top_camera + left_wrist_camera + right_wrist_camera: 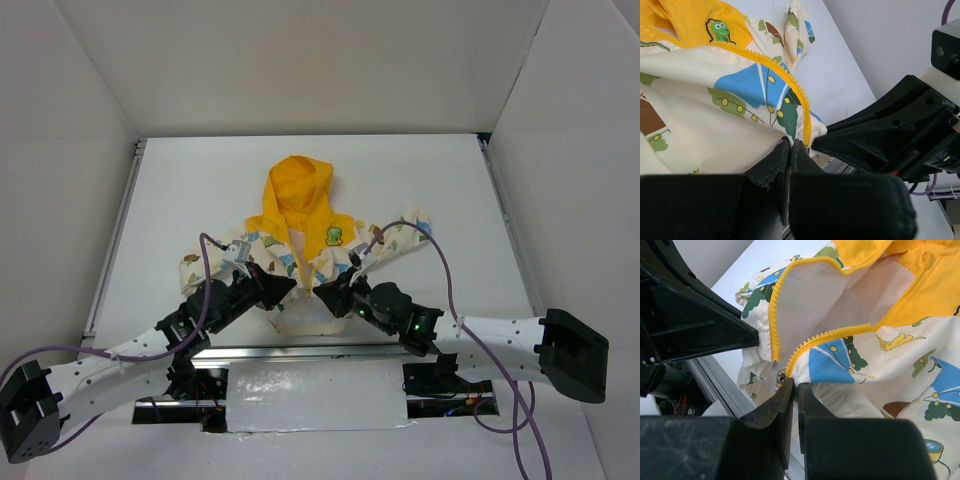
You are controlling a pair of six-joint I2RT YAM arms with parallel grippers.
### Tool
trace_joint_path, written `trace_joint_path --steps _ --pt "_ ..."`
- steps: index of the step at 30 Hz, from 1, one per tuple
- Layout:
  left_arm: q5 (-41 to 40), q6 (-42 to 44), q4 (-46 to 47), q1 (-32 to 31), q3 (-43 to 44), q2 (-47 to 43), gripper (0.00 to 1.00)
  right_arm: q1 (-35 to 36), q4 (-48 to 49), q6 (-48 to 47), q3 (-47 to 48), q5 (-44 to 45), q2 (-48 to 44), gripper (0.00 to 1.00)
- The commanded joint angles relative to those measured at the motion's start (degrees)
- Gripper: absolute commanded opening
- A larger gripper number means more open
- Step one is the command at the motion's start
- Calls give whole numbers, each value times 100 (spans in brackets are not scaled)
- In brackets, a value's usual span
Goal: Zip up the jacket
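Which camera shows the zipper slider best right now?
Right wrist: the metal slider sits below the yellow zipper teeth, just above the right fingers. Left wrist shows only teeth. In the top view it is too small to make out.

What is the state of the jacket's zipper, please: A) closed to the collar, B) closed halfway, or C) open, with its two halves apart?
C: in the right wrist view the two halves of the yellow zipper lie spread apart, and the white lining of the jacket shows between them.
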Motion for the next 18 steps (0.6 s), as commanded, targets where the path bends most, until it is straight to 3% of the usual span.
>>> trace_joint_path --steps 1,18 --pt "118 -74 453 6 14 17 0 -64 444 6 112 5 -91 0" --pt "100 -92 418 14 5 70 0 -152 540 24 112 -250 -144 0"
